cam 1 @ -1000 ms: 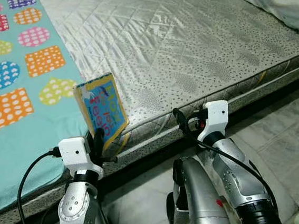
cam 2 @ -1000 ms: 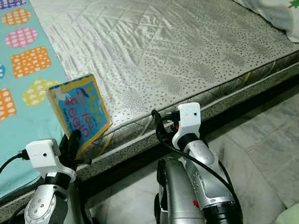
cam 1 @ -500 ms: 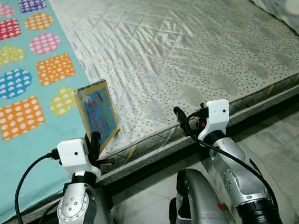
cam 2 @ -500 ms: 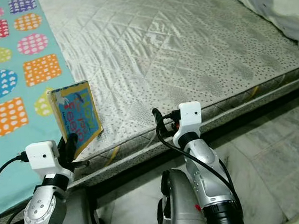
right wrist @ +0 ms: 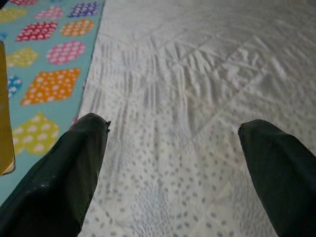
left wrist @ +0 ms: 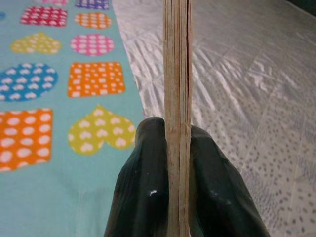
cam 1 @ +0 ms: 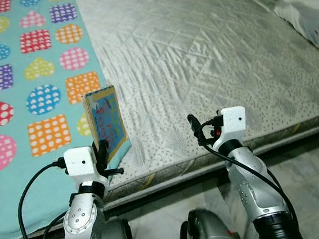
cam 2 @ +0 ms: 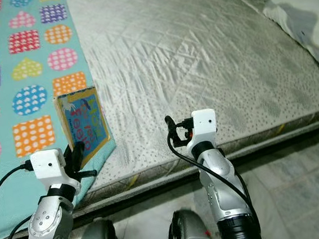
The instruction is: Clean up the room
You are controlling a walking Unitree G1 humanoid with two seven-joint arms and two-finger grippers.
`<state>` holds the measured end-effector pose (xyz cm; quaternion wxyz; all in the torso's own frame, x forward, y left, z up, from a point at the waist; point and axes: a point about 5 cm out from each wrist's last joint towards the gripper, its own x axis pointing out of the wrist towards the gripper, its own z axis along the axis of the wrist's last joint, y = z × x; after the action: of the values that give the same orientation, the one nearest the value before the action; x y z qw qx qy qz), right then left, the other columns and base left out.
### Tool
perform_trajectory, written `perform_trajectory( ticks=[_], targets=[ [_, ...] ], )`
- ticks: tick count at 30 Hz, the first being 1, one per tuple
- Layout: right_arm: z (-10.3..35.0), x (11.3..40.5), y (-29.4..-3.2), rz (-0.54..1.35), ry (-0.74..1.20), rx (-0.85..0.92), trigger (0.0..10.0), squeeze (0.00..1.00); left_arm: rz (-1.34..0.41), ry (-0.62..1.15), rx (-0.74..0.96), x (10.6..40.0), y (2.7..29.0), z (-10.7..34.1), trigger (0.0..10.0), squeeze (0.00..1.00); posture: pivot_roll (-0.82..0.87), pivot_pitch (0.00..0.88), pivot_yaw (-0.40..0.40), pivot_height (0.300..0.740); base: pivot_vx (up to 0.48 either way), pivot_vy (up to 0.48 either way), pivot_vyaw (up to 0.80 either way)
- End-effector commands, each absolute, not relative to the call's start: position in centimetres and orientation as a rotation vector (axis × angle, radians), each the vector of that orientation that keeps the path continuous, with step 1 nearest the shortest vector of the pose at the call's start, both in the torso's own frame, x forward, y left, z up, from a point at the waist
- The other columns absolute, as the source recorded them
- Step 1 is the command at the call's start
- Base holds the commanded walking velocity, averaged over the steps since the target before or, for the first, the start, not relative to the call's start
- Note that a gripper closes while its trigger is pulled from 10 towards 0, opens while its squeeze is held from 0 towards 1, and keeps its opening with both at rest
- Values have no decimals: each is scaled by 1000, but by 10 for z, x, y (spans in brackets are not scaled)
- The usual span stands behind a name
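Left hand is clamped on the board book, held upright at lower left of frame, above the bed edge. Right hand is spread apart, holding nothing. Judged status: book picked up; stowing remains.

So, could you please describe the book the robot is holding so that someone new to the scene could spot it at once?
Start at the silver quilted mattress, then go to its near left edge, where the teal blanket with coloured hearts and patches ends. There the left gripper pinches an upright board book, the only standing thing: blue cover, yellow border, thick pages.
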<state>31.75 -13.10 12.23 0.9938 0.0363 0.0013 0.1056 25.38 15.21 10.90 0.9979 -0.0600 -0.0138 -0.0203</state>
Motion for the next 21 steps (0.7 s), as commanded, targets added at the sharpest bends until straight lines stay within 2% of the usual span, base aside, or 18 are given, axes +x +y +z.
perform_trajectory(
  ticks=[1,21],
  targets=[
    [117,317,-136,187,17,73,10000,0,-43,-46,-109,254,151,111,10000,0,109,204,-50,740,0,0,0],
    [118,321,-138,157,7,60,10000,0,-37,-52,-111,258,149,113,10000,0,110,192,-53,740,0,0,0]
  ],
)
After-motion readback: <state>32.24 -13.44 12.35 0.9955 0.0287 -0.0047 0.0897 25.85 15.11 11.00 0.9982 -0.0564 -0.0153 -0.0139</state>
